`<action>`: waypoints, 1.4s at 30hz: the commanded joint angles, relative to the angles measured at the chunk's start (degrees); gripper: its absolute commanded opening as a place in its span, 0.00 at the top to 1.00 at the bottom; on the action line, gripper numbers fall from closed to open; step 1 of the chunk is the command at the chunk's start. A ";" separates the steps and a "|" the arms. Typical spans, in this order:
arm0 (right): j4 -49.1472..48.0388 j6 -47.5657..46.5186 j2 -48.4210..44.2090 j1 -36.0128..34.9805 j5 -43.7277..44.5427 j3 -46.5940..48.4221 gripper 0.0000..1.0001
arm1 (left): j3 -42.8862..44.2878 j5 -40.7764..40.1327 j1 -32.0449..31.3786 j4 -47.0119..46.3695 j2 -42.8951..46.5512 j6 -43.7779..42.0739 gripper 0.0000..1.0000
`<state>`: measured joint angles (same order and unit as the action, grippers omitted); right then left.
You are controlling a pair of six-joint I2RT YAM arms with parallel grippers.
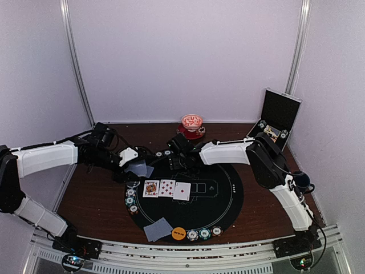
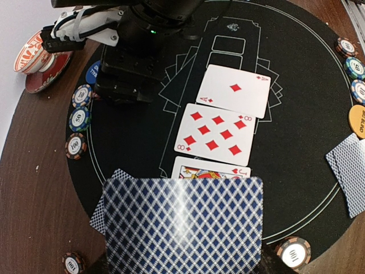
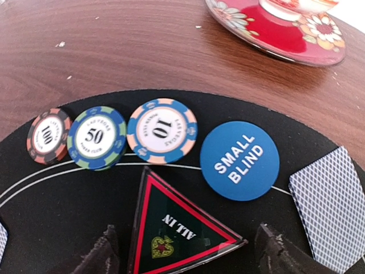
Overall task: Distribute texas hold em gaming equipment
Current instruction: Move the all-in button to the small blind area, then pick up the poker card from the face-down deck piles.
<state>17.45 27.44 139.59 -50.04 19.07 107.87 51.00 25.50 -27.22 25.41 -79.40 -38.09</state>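
The left gripper (image 1: 134, 164) hangs over the left rim of the round black felt mat (image 2: 137, 154) with a grey-blue lattice-backed playing card (image 2: 182, 228) at its tip. Because the card rides face down and clear of the felt, it is judged to be pinched between part-open fingers. Its short axis runs across the fingers, side to side in the left wrist view.

A second face-down card (image 2: 104, 206) lies on the mat just below, peeking out past the held card's left edge. The likely drop spot is therefore straight under and slightly left of the held card, and the left arm is much the nearer one to it. Just beyond lies a row of three face-up cards (image 2: 215, 134): jack, eight and ace.

The right gripper (image 3: 186, 245) hovers at the mat's far rim. Its fingers (image 3: 274, 248) are spread wide, and a triangular black-and-red ALL IN plaque (image 3: 171, 220) lies flat between them with a gap on each side, so nothing is gripped.

Only the right wrist view shows that plaque clearly, along with the round blue SMALL BLIND disc (image 3: 239, 160) beside it and three striped-edge chips (image 3: 97, 137) in a row. The overhead view leaves them too small to read. The left wrist and overhead views show the second card underneath.
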 commanded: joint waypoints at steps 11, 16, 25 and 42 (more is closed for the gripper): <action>0.33 -3.16 -21.43 -1.88 -8.64 -11.08 0.00 | 0.06 0.42 0.13 -1.94 0.72 -0.15 0.38; -6.38 -1.71 -32.77 -2.03 -15.08 -22.93 0.00 | 0.06 0.61 0.08 -1.89 0.69 -0.14 0.38; -30.07 7.88 -37.40 -3.48 -34.41 -39.48 0.00 | 0.00 0.96 0.13 -1.84 0.91 -0.15 0.38; -32.12 13.95 -16.83 -7.33 -40.06 -20.62 0.13 | -0.22 1.43 0.12 -1.76 1.26 -0.50 0.38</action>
<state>-14.00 39.55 119.85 -57.19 -20.01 83.44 51.00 25.78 -27.22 25.34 -79.40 -38.11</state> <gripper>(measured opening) 0.887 0.621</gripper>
